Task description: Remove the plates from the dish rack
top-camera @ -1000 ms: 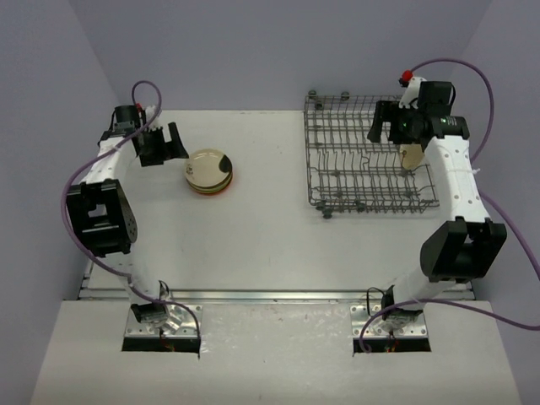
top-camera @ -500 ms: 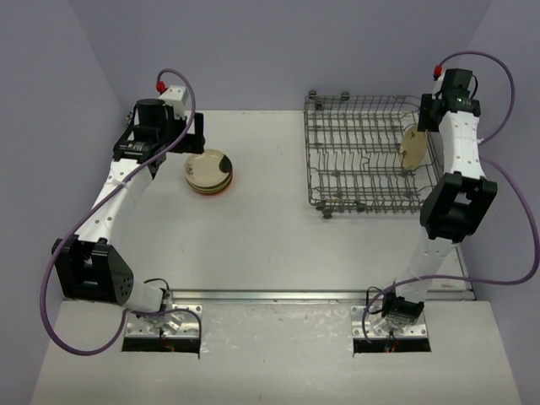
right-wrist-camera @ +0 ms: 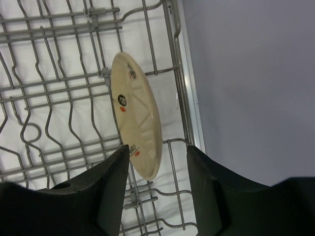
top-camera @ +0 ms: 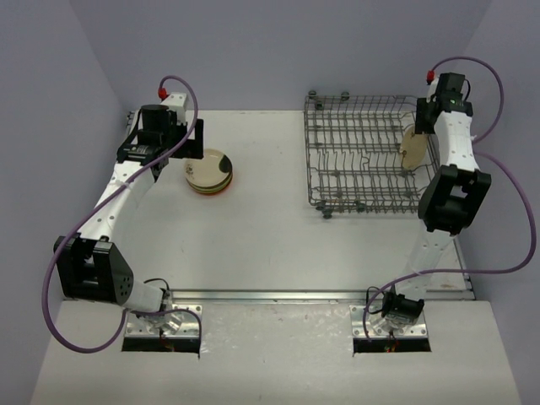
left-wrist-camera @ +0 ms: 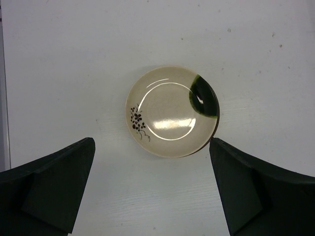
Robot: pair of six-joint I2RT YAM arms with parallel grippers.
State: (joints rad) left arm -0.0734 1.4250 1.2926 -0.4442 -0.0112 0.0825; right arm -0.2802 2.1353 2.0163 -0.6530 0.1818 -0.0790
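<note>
in the left wrist view the top plate point(left-wrist-camera: 170, 113) covers what lies under it; only a thin dark sliver shows at its lower right. the left gripper point(left-wrist-camera: 150, 145) fingers run off the bottom edge. in the right wrist view the rack point(right-wrist-camera: 64, 83) is cut by the left, top and bottom edges, the right gripper point(right-wrist-camera: 155, 152) fingers by the bottom, and the standing plate point(right-wrist-camera: 138, 123) shows its decorated face at a slant. in the top view the right gripper's jaws are hidden under its wrist, and the stack point(top-camera: 218, 189) at upper left is too small to count.

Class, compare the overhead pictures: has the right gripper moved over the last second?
Yes. The right gripper has shifted right, from above the dish rack's inside to its right edge, near the tan plate.
</note>
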